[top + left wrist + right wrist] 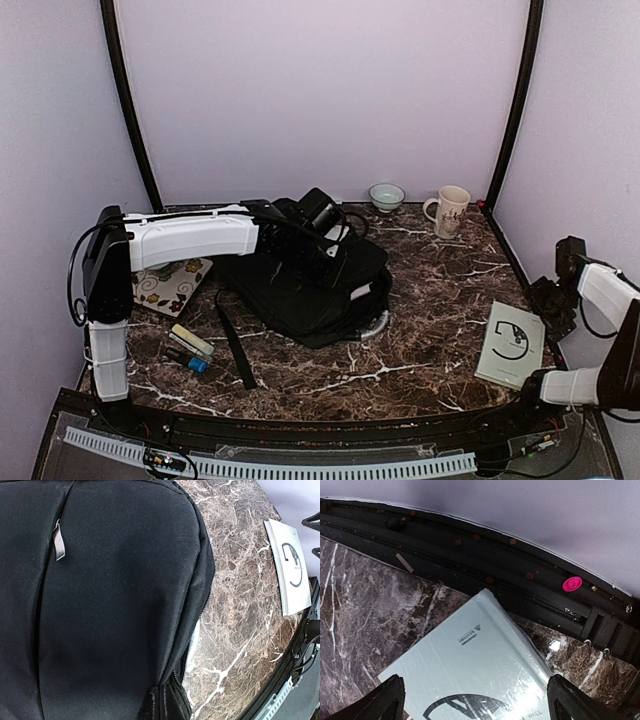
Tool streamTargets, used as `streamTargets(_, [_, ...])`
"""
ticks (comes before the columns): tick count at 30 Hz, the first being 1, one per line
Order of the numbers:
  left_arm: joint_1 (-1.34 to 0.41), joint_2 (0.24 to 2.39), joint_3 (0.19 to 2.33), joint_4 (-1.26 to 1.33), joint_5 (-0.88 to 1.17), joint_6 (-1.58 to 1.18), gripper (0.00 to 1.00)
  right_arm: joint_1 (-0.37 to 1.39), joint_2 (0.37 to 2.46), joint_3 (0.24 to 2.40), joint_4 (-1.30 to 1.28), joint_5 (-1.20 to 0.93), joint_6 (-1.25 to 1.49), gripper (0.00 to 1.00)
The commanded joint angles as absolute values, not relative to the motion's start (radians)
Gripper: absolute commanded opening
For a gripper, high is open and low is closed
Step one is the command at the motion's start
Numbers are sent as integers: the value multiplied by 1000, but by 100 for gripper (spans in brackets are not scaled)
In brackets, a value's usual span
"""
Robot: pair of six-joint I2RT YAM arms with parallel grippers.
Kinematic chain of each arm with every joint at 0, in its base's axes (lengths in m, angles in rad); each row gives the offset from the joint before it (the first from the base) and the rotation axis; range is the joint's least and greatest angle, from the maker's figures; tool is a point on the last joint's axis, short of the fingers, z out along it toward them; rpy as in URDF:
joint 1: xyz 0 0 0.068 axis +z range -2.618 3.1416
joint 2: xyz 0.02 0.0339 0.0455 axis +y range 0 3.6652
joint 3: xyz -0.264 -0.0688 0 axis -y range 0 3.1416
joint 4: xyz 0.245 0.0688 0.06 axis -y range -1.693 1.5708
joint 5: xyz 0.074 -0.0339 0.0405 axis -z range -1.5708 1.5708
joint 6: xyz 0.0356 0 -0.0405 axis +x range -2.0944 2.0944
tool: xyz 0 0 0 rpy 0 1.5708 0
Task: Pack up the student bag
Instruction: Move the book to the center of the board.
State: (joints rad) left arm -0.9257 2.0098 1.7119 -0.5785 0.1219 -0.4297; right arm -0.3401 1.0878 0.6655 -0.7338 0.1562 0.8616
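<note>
the left arm (190,238) reaches level across toward the right, left gripper (325,235) pinched shut, while the right arm (603,290) sits folded at the edge, right gripper (475,685) angled down with jaws wide apart.

Left wrist view crops the student bag (110,610) — right wrist, the booklet (470,665).

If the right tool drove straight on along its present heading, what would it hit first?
Probably the pale wrapped book on the marble table, framed by the open right tool; depth is unclear.
</note>
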Motion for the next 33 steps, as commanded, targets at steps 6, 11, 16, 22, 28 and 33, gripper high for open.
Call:
streamTargets(6, [-927,1940,1711,-608,147,-413,0,-402,1076,480,-601,0,883,100])
streamTargets(11, [-927,1940,1723,-616,142,-410,0,-401,1049,420,-571,-92,894,100])
streamTargets(16, [-927,1940,1722,-623,138,-414,0,-314,1037,401,-531,-173,944,97])
streamTargets(22, [-930,1936,1719,-642,117,-406,1,-46,1102,422,-438,-169,1068,96])
streamTargets(28, [-954,1925,1750,-664,120,-355,40,79,1265,558,-417,-169,971,96])
streamTargets(33, [-991,1933,1786,-615,213,-319,66,138,1304,629,-461,-186,865,96])
